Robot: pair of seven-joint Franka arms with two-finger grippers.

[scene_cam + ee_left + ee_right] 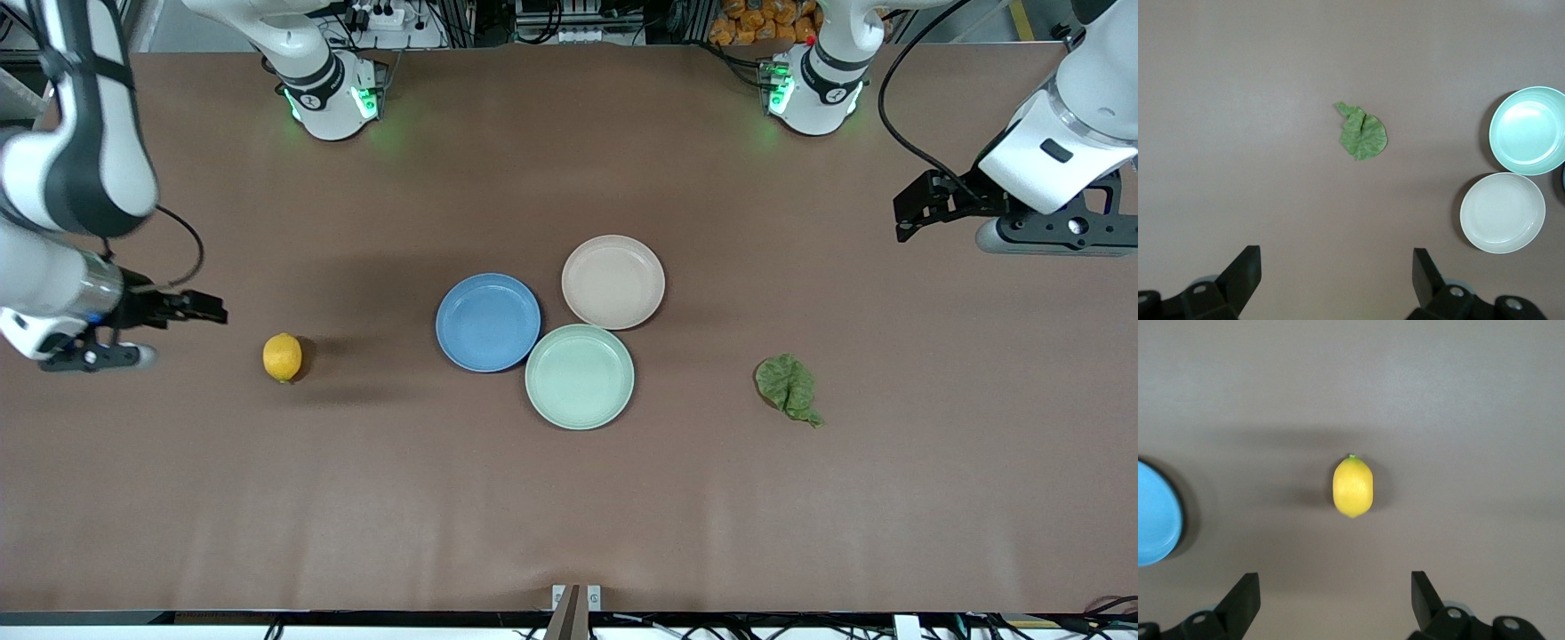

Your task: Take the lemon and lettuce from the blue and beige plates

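Brown table, cables and crates at its twelve o'clock edge. Lemon lies bare, long axis twelve-to-six; lettuce tip points five o'clock. Blue plate, beige plate bare. Right gripper, left gripper both wide, holding nothing.

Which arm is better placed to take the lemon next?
The right arm. The lemon lies on the table toward its end, and the right gripper hangs open just beside it. The left gripper, also open, is near the lettuce instead.
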